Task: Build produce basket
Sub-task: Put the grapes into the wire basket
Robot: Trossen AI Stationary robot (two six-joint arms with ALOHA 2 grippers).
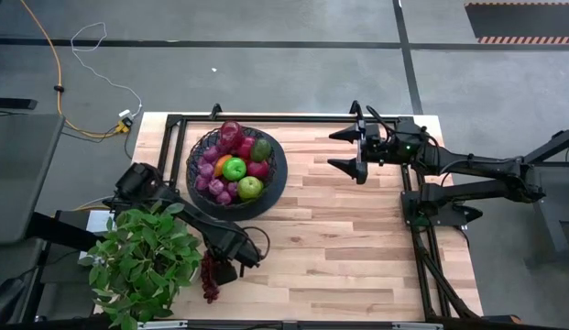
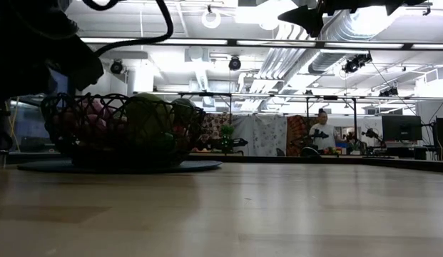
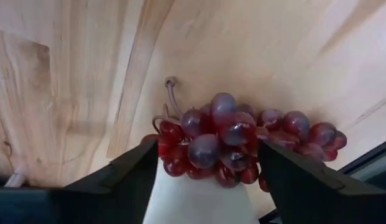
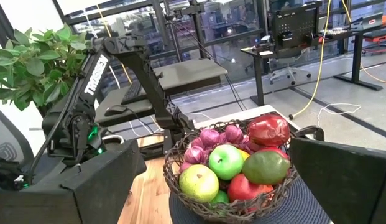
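While the left claw (image 3: 205,180) straddles dark red grapes (image 3: 242,140), jaws wide, actual contact is hidden; the basket (image 1: 235,165) has the plant to its lower left.

One basket (image 1: 198,145), two green apples (image 1: 234,169), one dark red grape bunch (image 3: 242,140), one potted plant (image 1: 142,261)

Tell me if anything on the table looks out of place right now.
One dark red grape bunch lies on the bare wood near the table's front edge, beside the potted plant, well outside the basket that holds the other produce. The left gripper straddles it, fingers on either side.
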